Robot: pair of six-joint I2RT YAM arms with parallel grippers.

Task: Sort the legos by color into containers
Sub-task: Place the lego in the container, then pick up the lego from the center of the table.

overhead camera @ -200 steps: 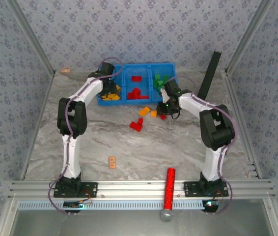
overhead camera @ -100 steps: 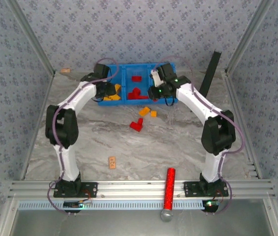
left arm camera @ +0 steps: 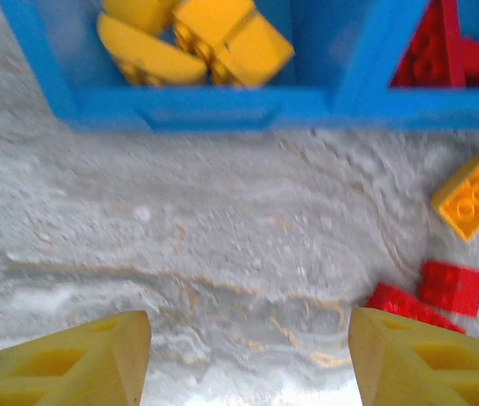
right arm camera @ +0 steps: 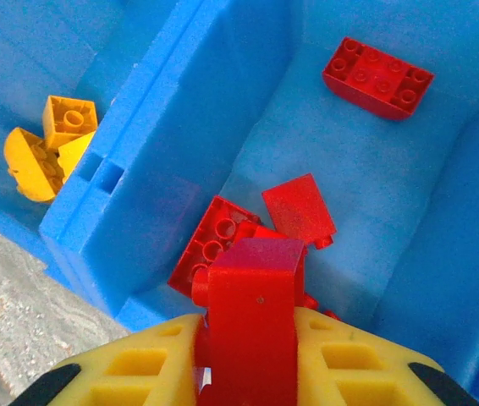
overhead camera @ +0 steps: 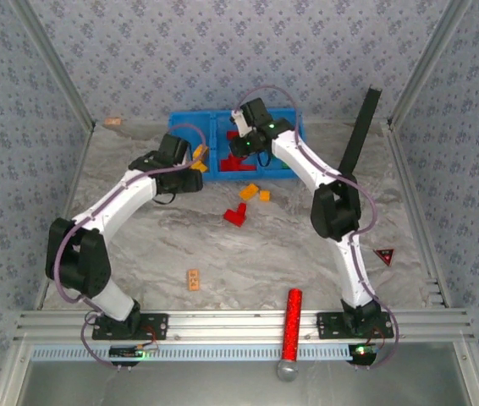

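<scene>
Over the middle bin: we see the right gripper clamped on a red lego, which stands upright between its yellow fingers.
Below that lego: other red legos lie on the floor of the same compartment, one flat near the far wall and several heaped just under the held one.
Right arm: we find it stretched far forward and bent leftward, with the wrist tipped down over the containers.
Left gripper: its jaws stand wide apart with nothing between them, and we see the marbled table beneath, near the front wall of the containers.
Left arm: it reaches diagonally forward and to the right from its base, with the elbow low and the wrist near the left compartment.
Left compartment: yellow legos lie inside, against the front wall.
Loose on the table: an orange lego and two red bricks lie to the right of the left gripper, apart from its fingers.
</scene>
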